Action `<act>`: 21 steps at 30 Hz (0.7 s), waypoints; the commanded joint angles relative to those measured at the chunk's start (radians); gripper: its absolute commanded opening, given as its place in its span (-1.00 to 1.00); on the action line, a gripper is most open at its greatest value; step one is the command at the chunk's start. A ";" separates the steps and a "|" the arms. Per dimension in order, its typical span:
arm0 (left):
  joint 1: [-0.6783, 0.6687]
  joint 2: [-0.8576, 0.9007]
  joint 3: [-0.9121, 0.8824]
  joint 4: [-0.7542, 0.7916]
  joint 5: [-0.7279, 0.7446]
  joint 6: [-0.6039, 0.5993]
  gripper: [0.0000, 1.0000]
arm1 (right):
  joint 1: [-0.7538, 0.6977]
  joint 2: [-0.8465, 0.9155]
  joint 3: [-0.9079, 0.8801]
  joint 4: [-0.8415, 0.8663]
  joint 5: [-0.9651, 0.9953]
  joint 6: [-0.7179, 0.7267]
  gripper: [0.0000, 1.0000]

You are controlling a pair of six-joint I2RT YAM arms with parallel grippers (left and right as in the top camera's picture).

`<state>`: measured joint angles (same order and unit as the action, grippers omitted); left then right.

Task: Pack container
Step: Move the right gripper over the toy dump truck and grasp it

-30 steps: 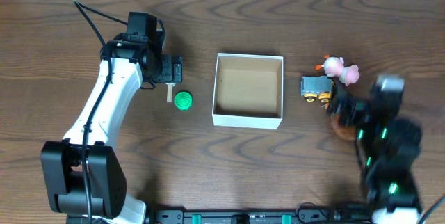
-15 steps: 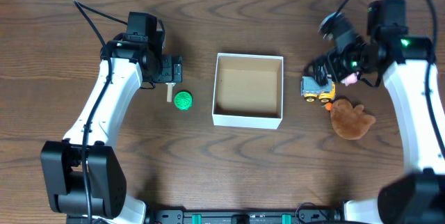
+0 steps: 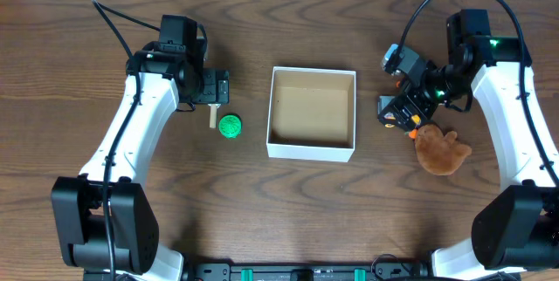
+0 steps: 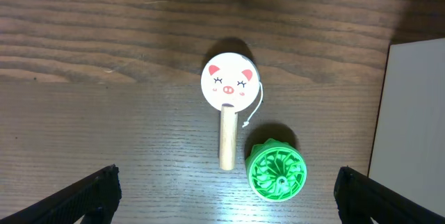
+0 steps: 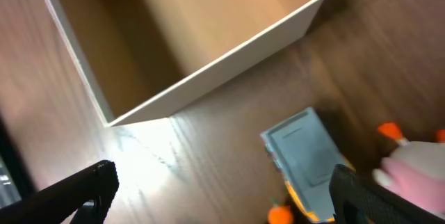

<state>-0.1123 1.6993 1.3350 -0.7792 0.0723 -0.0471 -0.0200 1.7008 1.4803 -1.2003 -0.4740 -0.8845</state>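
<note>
The container (image 3: 312, 149) is a low white box with a brown inside, at the table's middle; it also shows in the right wrist view (image 5: 229, 43) and at the edge of the left wrist view (image 4: 410, 113). My left gripper (image 3: 214, 91) is open and empty above a pig-faced wooden stick toy (image 4: 228, 85) and a green round toy (image 4: 277, 172), which also shows in the overhead view (image 3: 231, 126). My right gripper (image 3: 407, 109) is open and empty, over a grey and yellow toy truck (image 5: 309, 158), just right of the container.
A brown plush toy (image 3: 441, 151) lies right of the truck. A pink pig toy (image 5: 417, 168) sits beside the truck, hidden under my right arm in the overhead view. Both arms' cables arch over the table's back corners.
My right arm has swung from the front right up to the back and now sits lower, over the toy truck. My left arm has not moved.
</note>
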 commanded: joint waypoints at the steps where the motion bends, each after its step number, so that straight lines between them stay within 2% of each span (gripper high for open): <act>1: 0.004 0.008 0.021 -0.001 -0.001 0.013 0.96 | -0.005 -0.019 0.021 0.034 0.075 -0.029 0.98; 7: 0.004 0.008 0.021 -0.001 -0.001 0.013 0.96 | -0.006 -0.018 0.021 0.165 0.282 -0.107 0.99; 11: 0.004 0.008 0.021 -0.001 -0.001 0.013 0.96 | -0.006 -0.012 0.021 0.180 0.288 -0.181 0.98; 21: 0.004 0.008 0.021 -0.001 -0.001 0.013 0.96 | -0.005 0.053 0.021 0.113 0.283 -0.225 0.99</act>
<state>-0.1123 1.6993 1.3350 -0.7788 0.0723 -0.0471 -0.0204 1.7130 1.4822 -1.0763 -0.1921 -1.0775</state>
